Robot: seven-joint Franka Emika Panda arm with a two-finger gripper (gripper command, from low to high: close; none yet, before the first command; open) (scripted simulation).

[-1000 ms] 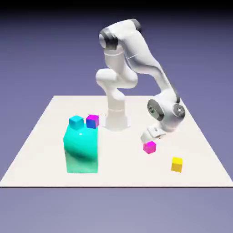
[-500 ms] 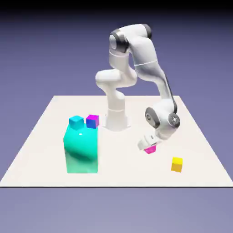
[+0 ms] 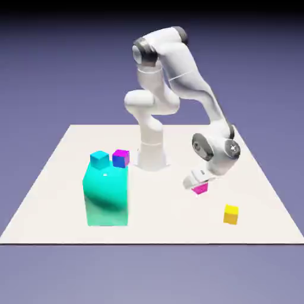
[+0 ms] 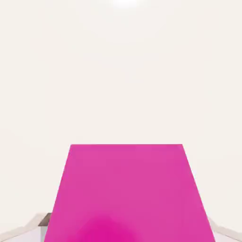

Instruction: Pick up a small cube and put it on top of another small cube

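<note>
Small magenta cube: clamped between the fingers of the gripper, lifted just off the white table; filled the lower hand view. Yellow cube: on the table, near the magenta cube, toward the exterior view's right. Teal block: well apart, toward the exterior view's left. Cyan cube: atop that block's rear. Magenta-topped, blue-sided cube: just beside the cyan one.
</note>
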